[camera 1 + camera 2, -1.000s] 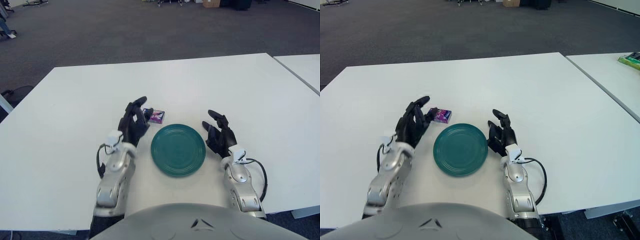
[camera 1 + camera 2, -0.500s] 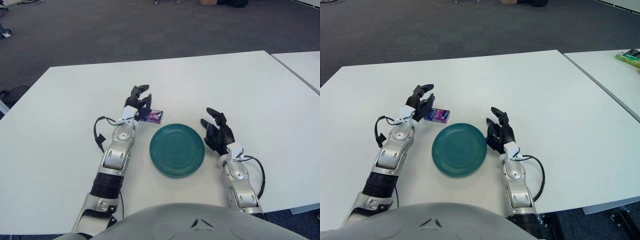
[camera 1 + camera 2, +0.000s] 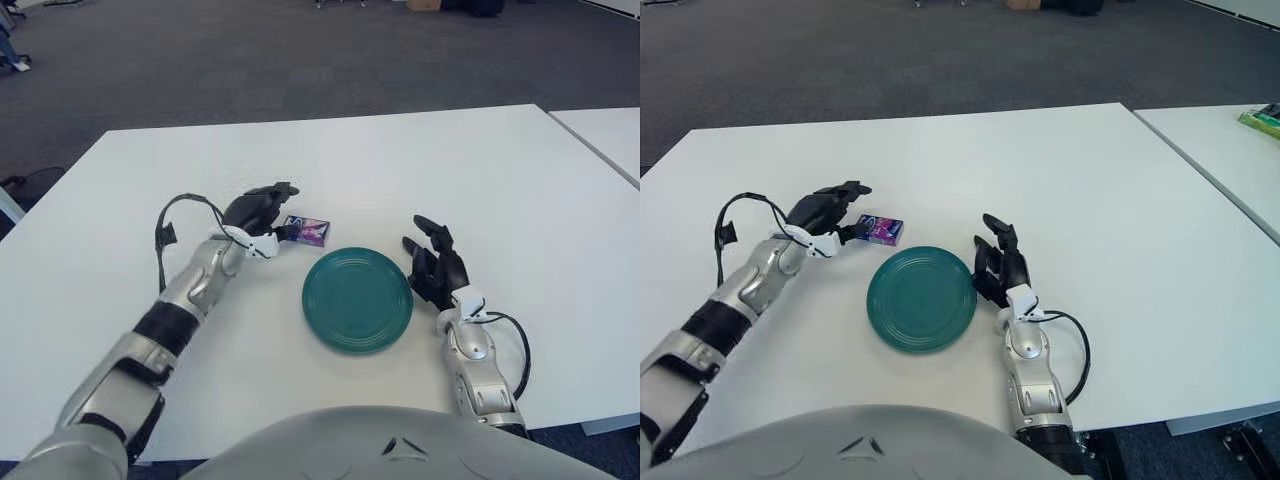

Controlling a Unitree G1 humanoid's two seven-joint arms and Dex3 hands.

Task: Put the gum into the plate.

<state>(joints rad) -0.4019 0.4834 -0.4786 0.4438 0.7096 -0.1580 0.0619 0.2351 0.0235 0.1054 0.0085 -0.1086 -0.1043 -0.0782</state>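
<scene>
Reaching for the gum, grasp not yet made.
Nearest, the right robot hand (image 3: 436, 268) rests just right of the green plate (image 3: 357, 299), fingers loosely spread and empty. Beyond the plate's left rim, the left robot hand (image 3: 257, 213) hovers just above the purple gum pack (image 3: 306, 231); its fingers do not grip it yet. Next it likely must pinch, lift, and carry plateward. White table (image 3: 420, 170), grey carpet (image 3: 250, 60) beyond.

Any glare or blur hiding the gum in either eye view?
Left eye view: gum sharp, no glare on it; left hand at its left end. Right eye view: soft sheen on the plate only; right hand casts a faint shadow.
</scene>
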